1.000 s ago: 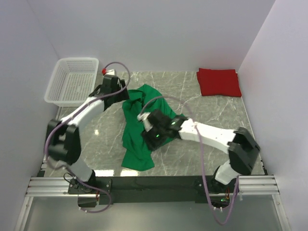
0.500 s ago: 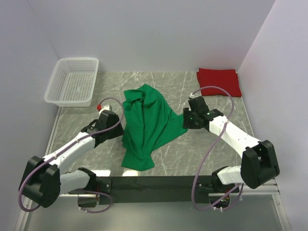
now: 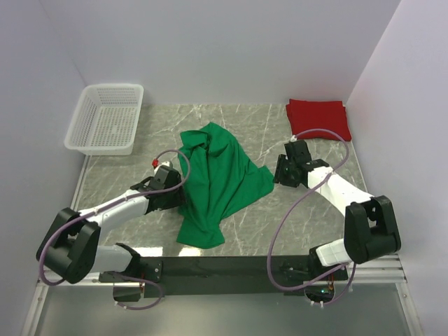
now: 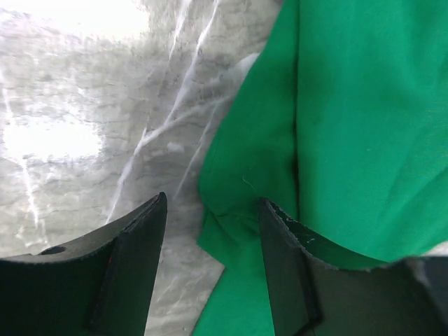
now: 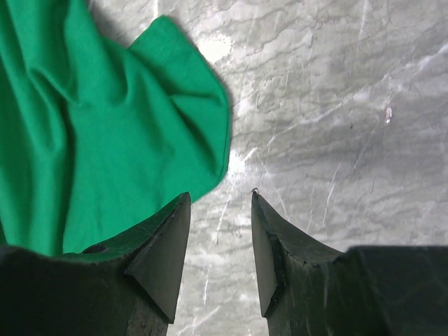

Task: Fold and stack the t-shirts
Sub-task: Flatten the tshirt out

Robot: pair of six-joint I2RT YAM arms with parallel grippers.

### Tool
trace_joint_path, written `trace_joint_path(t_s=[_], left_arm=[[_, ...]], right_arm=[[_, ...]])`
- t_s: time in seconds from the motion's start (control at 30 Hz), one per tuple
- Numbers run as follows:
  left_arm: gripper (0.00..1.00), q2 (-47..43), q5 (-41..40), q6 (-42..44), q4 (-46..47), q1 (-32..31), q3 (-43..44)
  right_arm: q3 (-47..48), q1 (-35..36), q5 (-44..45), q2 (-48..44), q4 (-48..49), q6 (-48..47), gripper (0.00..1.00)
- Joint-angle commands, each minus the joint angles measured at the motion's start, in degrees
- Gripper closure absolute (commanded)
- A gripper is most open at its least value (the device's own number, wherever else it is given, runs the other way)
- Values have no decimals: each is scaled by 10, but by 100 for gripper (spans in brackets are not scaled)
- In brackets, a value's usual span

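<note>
The green t-shirt (image 3: 217, 178) lies crumpled and unfolded in the middle of the marble table. It also shows in the left wrist view (image 4: 336, 126) and the right wrist view (image 5: 105, 126). The red t-shirt (image 3: 318, 118) lies folded at the back right. My left gripper (image 3: 175, 198) is open at the shirt's left edge, its jaws straddling the hem (image 4: 213, 210). My right gripper (image 3: 280, 171) is open and empty just right of the shirt's right corner (image 5: 220, 199), over bare table.
A white mesh basket (image 3: 106, 117) stands at the back left. White walls close in the table on three sides. The black rail with the arm bases runs along the front edge (image 3: 224, 267).
My left gripper has come forward to the shirt's left hem. My right gripper has moved off the shirt to its right corner. The shirt lies much as before.
</note>
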Motion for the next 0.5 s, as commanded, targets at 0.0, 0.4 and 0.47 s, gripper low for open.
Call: trace_joint_path(t_s=[0.0, 0.4, 0.47], left_arm=[[40, 22, -1, 1, 21, -6, 12], [78, 54, 3, 1, 42, -17, 2], [86, 50, -3, -1, 39, -17, -1]], right_arm=[[2, -5, 7, 15, 27, 4, 53], [59, -3, -16, 115, 37, -16, 51], [67, -1, -16, 133, 38, -16, 51]])
